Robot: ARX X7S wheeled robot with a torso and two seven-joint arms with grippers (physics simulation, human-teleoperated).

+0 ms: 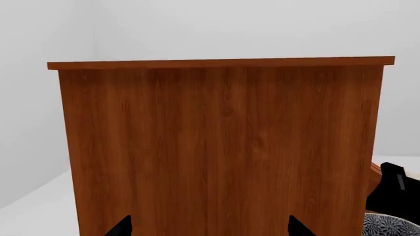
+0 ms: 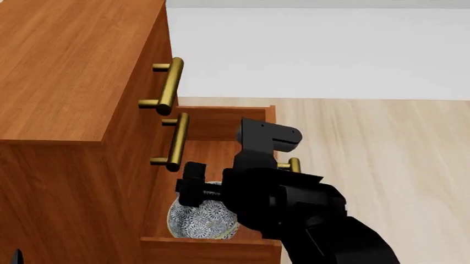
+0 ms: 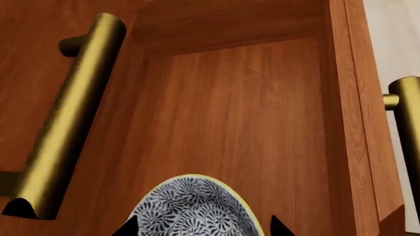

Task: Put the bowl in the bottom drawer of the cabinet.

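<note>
The right gripper's two dark fingertips are showing at the bottom edge of the right wrist view, one on each side of the small round bowl with the blue-grey and white speckled floral pattern and pale rim, so they are clamping it across its body. In the head view the same bowl is sitting low and left of centre, partly hidden under the black right arm, inside the pulled-out bottom drawer, a reddish-brown wooden box with a plain floor.

The step in hand looks like the placing itself: the bowl is hanging over, or resting on, the drawer's floor, near the side closest to the cabinet front; whether it is touching the wood cannot be told. The next move probably calls for lowering until the foot is seated, then spreading the fingers and lifting straight out, minding the brass bar handle of the middle drawer just above and the drawer's own brass handle at the right edge.

The left gripper is showing only two dark tips at the bottom of the left wrist view, set wide apart and holding nothing, facing the plain side of the boxy reddish-brown wooden cabinet.
</note>
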